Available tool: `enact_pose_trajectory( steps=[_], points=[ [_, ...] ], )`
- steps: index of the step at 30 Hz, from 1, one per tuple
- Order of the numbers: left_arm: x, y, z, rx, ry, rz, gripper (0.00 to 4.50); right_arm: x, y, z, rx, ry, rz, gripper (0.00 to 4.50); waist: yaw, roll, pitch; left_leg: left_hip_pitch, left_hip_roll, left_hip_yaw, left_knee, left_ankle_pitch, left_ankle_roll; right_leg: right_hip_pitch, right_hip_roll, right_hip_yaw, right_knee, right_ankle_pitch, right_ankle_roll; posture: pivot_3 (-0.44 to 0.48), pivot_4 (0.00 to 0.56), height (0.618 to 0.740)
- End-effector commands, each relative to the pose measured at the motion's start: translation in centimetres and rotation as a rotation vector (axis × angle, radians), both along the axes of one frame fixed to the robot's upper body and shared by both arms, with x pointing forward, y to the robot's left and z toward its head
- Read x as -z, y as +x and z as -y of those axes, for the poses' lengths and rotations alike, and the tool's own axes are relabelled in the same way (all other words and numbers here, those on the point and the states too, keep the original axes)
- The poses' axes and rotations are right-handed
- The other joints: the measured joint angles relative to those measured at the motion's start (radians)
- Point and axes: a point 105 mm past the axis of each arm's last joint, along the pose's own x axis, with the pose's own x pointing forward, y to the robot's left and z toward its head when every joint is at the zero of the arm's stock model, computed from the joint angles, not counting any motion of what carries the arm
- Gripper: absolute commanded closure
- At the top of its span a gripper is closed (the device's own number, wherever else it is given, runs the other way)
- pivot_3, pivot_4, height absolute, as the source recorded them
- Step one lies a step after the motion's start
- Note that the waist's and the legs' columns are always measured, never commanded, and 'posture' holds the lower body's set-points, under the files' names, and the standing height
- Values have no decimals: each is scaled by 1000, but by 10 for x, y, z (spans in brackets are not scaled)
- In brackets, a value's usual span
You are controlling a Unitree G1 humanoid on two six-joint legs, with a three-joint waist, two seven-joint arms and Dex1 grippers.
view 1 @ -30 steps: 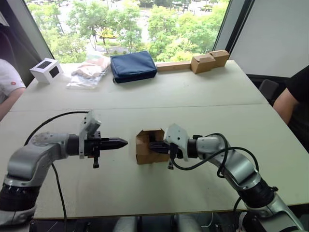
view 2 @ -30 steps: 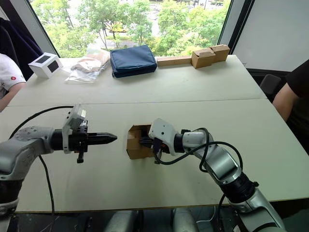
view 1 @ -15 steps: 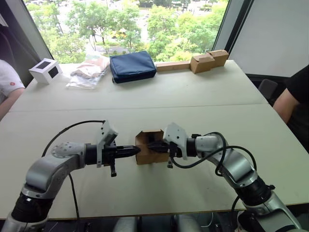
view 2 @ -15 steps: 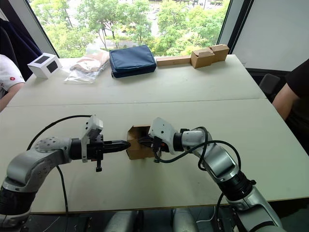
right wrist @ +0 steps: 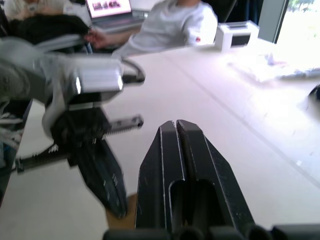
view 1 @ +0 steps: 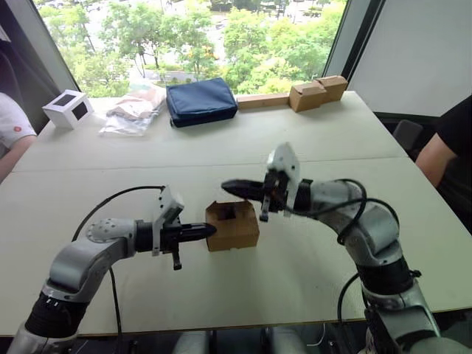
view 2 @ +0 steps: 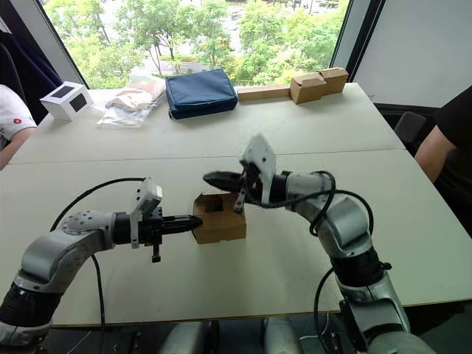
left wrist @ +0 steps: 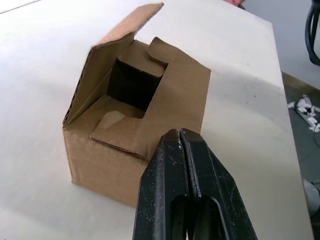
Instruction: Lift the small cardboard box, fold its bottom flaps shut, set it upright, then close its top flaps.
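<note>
Cardboard box (view 1: 233, 225) sits mid-tabletop (view 1: 295, 147), one top flap open. Left gripper (view 1: 209, 231), fingers pressed together, touches its side; right gripper (view 1: 226, 184), likewise closed, hovers above.

Both arms were silver-grey with rounded joints and white wrist housings; looped black cables ran behind tapered black fingers (left wrist: 180, 185), which bore a toothed rack.

The small cardboard box (view 1: 233, 225) sits between left gripper (view 1: 209, 230) (touching) and right gripper (view 1: 226, 185).
</note>
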Motion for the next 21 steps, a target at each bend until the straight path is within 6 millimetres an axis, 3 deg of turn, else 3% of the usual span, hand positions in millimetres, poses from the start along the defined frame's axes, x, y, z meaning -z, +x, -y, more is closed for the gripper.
enact_pose_trajectory(
  steps=[1,5,13,21],
  points=[
    [0,-1,0,-1,6,11,4487,17,17,3,100,-99,13,4500,-1,0,0,0,0,0,0,0,0,0,0,0,0,0,0,0,150,737],
    [0,-1,0,-6,2,11,4487,43,16,-2,92,-247,28,4500,-4,0,0,0,-1,1,0,0,0,-1,-1,0,0,0,0,0,150,737],
    [-6,4,-4,-44,-40,8,4487,57,-7,-6,2,-285,3,4500,-1,0,0,0,-1,1,0,0,0,-1,-1,0,0,0,0,0,150,737],
    [-25,17,-12,-97,-125,11,4487,71,-12,0,17,-331,-14,4500,-3,0,0,0,-1,1,0,0,0,-1,0,0,0,0,0,0,150,737]
  ],
)
